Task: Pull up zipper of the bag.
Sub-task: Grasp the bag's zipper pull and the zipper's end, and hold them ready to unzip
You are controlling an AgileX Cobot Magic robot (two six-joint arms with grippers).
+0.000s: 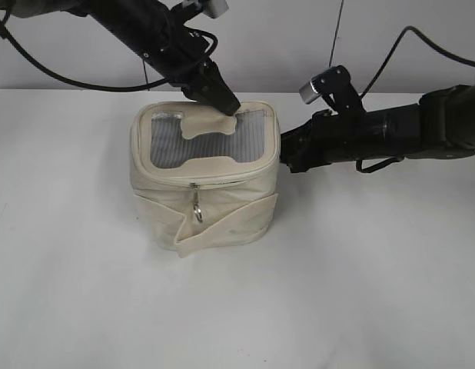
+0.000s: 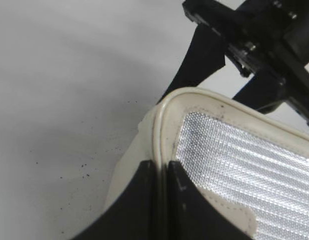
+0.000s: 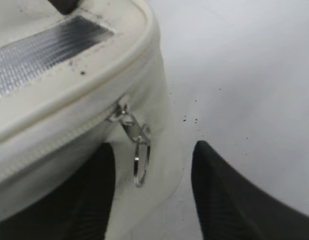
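Observation:
The cream bag [image 1: 203,184] stands on the white table, its grey mesh lid facing up. The zipper [image 1: 195,184] runs under the lid edge, and one silver slider with a ring pull [image 1: 197,211] hangs at the front. My left gripper [image 1: 226,104] is shut on the lid's piped rim [image 2: 162,167] at the far edge. My right gripper [image 3: 153,167] is open at the bag's right side [image 1: 287,151]. A second slider's ring pull [image 3: 140,162] hangs between its fingers, not gripped. The zip track [image 3: 54,142] runs left from that slider.
The white table [image 1: 360,292] extends around the bag. The right arm's black body [image 2: 254,45] shows just beyond the bag's corner in the left wrist view. Cables trail from both arms at the back.

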